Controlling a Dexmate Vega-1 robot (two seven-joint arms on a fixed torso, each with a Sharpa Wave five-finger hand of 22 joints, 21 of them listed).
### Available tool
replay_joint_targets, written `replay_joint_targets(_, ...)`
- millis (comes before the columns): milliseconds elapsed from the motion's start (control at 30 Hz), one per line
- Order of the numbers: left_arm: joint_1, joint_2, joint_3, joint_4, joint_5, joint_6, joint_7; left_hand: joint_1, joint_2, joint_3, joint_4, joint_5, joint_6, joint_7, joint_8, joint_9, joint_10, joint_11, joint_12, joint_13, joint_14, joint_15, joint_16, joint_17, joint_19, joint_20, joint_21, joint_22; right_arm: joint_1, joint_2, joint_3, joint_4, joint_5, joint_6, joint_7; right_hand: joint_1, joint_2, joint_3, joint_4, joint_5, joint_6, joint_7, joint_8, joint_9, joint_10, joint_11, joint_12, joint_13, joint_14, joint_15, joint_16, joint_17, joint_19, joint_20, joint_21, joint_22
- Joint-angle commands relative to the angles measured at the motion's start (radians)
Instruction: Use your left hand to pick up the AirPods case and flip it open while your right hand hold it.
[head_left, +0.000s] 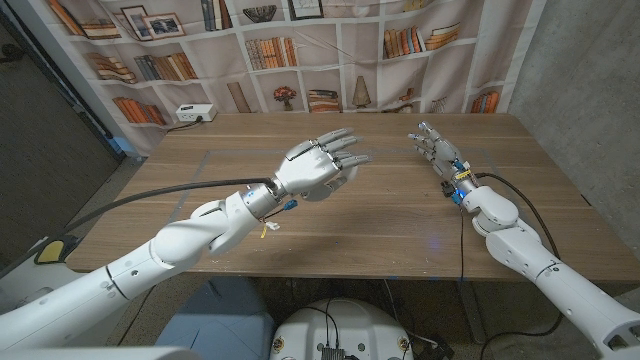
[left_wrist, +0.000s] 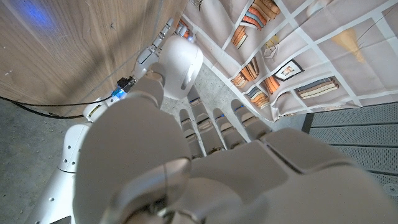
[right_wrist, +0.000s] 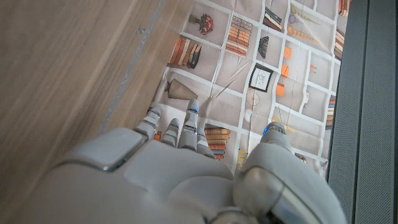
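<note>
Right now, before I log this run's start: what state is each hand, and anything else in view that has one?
left hand: open, fingers stretched out, nothing seen in them.
right hand: open, fingers spread, holding nothing.
power strip: lying at the far edge of the table, untouched by either hand.

Left hand (head_left: 318, 165) hangs over the middle of the table (head_left: 400, 215), right hand (head_left: 436, 146) sits further right toward the far edge. Power strip (head_left: 193, 114) is at the far left corner, bookshelf backdrop (head_left: 330, 50) behind everything.
</note>
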Motion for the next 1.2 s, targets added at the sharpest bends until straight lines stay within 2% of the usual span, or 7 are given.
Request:
replay_joint_targets(33, -0.011, -0.029, 0.012, 0.015, -0.008, 0.008, 0.045, 0.010, 0.015, -0.007, 0.000, 0.008, 0.011, -0.004, -0.003, 0.003, 0.092, -0.088, 0.004, 0.058, 0.040, -0.031, 0.007, 0.006, 0.011, -0.002, 0.005, 0.004, 0.000, -0.051, -0.012, -0.031, 0.000, -0.005, 0.084, 0.008, -0.005, 0.009, -0.003, -0.002, 0.006, -0.006, 0.007, 0.002, 0.131, -0.003, 0.045, 0.012, 0.030, -0.017, 0.007, -0.002, 0.010, -0.002, 0.002, 0.001)
replay_joint_targets(267, -0.005, -0.045, 0.014, 0.021, -0.028, 0.017, 0.078, 0.015, 0.020, -0.010, 0.000, 0.009, 0.021, -0.003, -0.001, 0.003, 0.095, -0.087, 0.002, 0.058, 0.049, -0.035, 0.011, 0.007, 0.012, -0.002, 0.005, 0.004, -0.005, -0.076, -0.013, -0.038, 0.015, -0.012, 0.129, 0.008, -0.006, 0.009, -0.003, -0.002, 0.012, -0.002, 0.009, 0.002, 0.155, 0.001, 0.051, 0.015, 0.055, -0.011, 0.013, -0.003, 0.018, -0.002, 0.004, 0.001)
replay_joint_targets(500, -0.005, -0.054, 0.018, 0.023, -0.038, 0.018, 0.093, 0.017, 0.020, -0.013, 0.000, 0.009, 0.021, -0.003, -0.002, 0.003, 0.097, -0.087, 0.000, 0.058, 0.051, -0.037, 0.011, 0.008, 0.014, -0.003, 0.005, 0.004, 0.003, -0.074, -0.020, -0.024, 0.051, 0.007, 0.209, 0.009, -0.007, 0.010, -0.002, -0.002, 0.014, -0.001, 0.008, 0.003, 0.189, 0.005, 0.059, 0.016, 0.084, -0.003, 0.020, -0.003, 0.032, 0.000, 0.006, 0.001)
replay_joint_targets(600, -0.006, -0.059, 0.020, 0.025, -0.041, 0.019, 0.104, 0.018, 0.020, -0.015, -0.001, 0.008, 0.022, -0.003, -0.003, 0.003, 0.098, -0.087, 0.000, 0.058, 0.051, -0.038, 0.011, 0.008, 0.014, -0.003, 0.005, 0.004, 0.032, -0.022, -0.028, 0.052, 0.146, 0.042, 0.348, 0.007, -0.008, 0.010, -0.002, -0.002, 0.014, -0.001, 0.007, 0.003, 0.176, 0.004, 0.051, 0.015, 0.088, 0.003, 0.020, -0.003, 0.038, 0.005, 0.007, 0.001)
replay_joint_targets(667, -0.006, -0.064, 0.022, 0.027, -0.044, 0.020, 0.109, 0.018, 0.020, -0.016, 0.000, 0.008, 0.023, -0.003, -0.003, 0.003, 0.098, -0.087, -0.001, 0.058, 0.051, -0.038, 0.011, 0.008, 0.015, -0.003, 0.005, 0.004, 0.041, -0.019, -0.032, 0.065, 0.153, 0.041, 0.375, 0.006, -0.009, 0.009, -0.001, -0.002, 0.011, 0.000, 0.006, 0.003, 0.169, 0.011, 0.046, 0.015, 0.088, 0.005, 0.018, -0.003, 0.039, 0.009, 0.007, 0.001)
replay_joint_targets(933, -0.002, -0.084, 0.024, 0.033, -0.077, 0.018, 0.136, 0.019, 0.020, -0.019, 0.000, 0.008, 0.025, -0.004, -0.003, 0.003, 0.100, -0.087, -0.003, 0.058, 0.052, -0.039, 0.010, 0.008, 0.017, -0.004, 0.006, 0.005, 0.077, 0.017, -0.042, 0.135, 0.201, 0.053, 0.501, 0.007, -0.007, 0.011, -0.001, -0.002, 0.011, 0.001, 0.005, 0.003, 0.164, 0.007, 0.039, 0.013, 0.097, 0.008, 0.019, -0.004, 0.059, 0.018, 0.011, 0.001)
replay_joint_targets(1200, 0.008, -0.095, 0.025, 0.036, -0.098, 0.013, 0.161, 0.019, 0.020, -0.024, 0.001, 0.008, 0.029, -0.004, -0.003, 0.003, 0.102, -0.087, -0.004, 0.058, 0.053, -0.038, 0.010, 0.008, 0.020, -0.004, 0.006, 0.005, 0.093, 0.013, -0.054, 0.159, 0.210, 0.035, 0.579, 0.007, -0.007, 0.012, -0.001, -0.002, 0.011, 0.001, 0.005, 0.003, 0.176, 0.013, 0.038, 0.012, 0.116, 0.006, 0.023, -0.004, 0.068, 0.022, 0.012, 0.001)
